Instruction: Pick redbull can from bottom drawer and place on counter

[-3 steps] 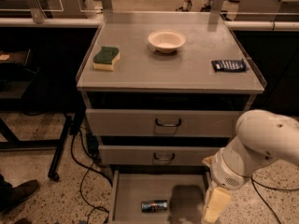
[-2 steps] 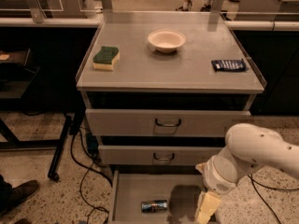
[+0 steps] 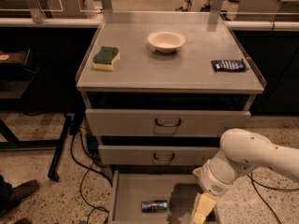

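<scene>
The redbull can (image 3: 154,206) lies on its side in the open bottom drawer (image 3: 131,190), near the drawer's front middle. My gripper (image 3: 200,210) hangs at the lower edge of the view, over the drawer's right part and to the right of the can, apart from it. The white arm (image 3: 252,157) comes in from the right. The counter (image 3: 187,71) is the cabinet's flat grey top above.
On the counter sit a green and yellow sponge (image 3: 106,58), a white bowl (image 3: 166,40) and a flat dark blue packet (image 3: 228,65). The two upper drawers (image 3: 167,123) are closed. Cables (image 3: 81,171) and a black stand leg (image 3: 60,148) lie on the floor left of the cabinet.
The arm and gripper have moved left and down, closer to the can in the drawer. The can has not moved.
</scene>
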### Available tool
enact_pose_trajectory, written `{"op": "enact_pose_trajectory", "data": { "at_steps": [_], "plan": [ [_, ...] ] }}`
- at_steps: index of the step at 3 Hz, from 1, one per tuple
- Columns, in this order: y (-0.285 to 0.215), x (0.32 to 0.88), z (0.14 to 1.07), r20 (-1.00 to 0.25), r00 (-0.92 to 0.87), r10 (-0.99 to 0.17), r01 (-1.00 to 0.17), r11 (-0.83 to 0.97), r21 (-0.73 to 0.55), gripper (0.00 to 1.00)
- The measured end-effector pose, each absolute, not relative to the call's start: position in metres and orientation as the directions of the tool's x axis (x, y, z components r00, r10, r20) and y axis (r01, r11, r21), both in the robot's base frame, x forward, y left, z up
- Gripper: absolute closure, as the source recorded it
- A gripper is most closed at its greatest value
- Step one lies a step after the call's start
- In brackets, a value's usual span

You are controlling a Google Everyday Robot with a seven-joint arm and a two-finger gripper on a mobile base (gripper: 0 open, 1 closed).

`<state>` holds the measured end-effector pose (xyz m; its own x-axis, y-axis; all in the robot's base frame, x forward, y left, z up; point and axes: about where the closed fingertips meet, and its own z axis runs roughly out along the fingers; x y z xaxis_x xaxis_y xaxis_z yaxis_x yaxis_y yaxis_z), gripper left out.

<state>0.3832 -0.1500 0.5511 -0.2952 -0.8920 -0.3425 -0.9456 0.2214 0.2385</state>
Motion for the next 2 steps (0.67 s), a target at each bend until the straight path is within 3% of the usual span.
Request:
{"op": "enact_pose_trajectory", "data": {
  "at_steps": [1,2],
  "plan": [
    [-0.148,0.385,0.536,-0.354,-0.294,-0.888,-0.945,0.214,0.249,0.0],
    [-0.163,0.422,0.482,-0.348,-0.234,-0.908,-0.966,0.177,0.189,0.0]
  ]
}}
